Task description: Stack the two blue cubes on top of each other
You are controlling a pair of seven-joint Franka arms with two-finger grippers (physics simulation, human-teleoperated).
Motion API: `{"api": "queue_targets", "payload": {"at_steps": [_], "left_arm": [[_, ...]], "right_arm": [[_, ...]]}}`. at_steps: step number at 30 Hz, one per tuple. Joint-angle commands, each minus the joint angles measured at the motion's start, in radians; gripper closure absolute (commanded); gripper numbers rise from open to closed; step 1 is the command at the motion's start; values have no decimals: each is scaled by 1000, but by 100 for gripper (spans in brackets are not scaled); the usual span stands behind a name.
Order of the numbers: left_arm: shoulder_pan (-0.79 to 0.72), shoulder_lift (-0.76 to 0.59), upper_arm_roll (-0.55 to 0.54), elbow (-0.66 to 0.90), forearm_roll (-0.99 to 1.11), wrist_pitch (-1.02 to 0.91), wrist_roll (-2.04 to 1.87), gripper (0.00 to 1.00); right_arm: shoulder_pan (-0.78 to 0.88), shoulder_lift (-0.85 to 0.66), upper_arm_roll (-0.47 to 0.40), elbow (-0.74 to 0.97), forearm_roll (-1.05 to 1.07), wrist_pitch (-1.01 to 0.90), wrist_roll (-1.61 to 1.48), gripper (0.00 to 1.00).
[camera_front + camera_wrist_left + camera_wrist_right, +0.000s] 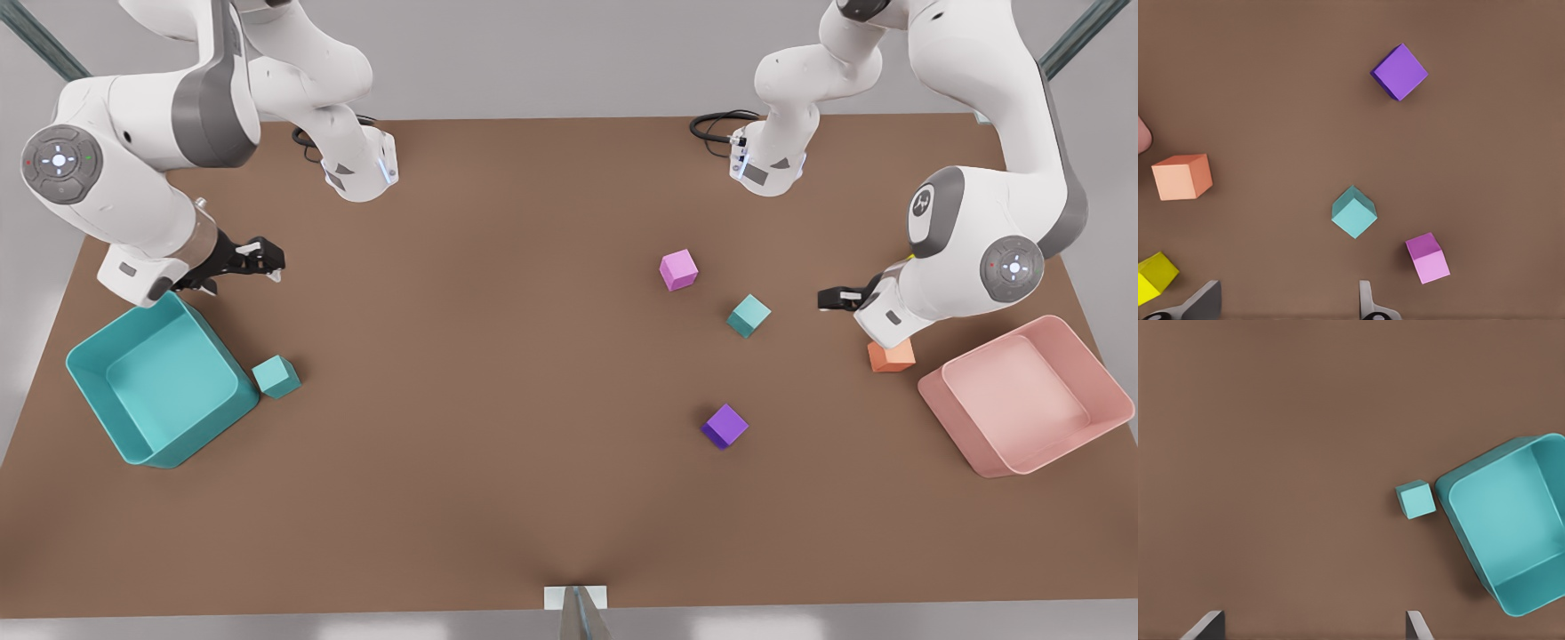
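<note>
No readable text, numbers or brand names anywhere. Cubes, bins, surface (533, 356): plain, unmarked. Only sign: small white logo-like mark on dark grey joint cover (922, 203) of arm at front view's right; not legible as letters. Round joint caps on both arms carry white symbols with small coloured dots, no words.

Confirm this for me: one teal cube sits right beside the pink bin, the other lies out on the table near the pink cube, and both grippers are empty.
One detail is wrong: that teal cube sits beside the teal bin, not the pink bin, as the front view shows. The rest holds: the other teal cube lies near the pink cube, and the left gripper and right gripper are both open and empty.
</note>
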Motion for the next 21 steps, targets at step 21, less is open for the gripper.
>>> {"api": "queue_targets", "payload": {"at_steps": [21], "left_arm": [[5, 12, -1, 31, 0, -47, -23, 0]], "right_arm": [[-175, 212, -5, -396, -15, 769, -1736, 0]]}}
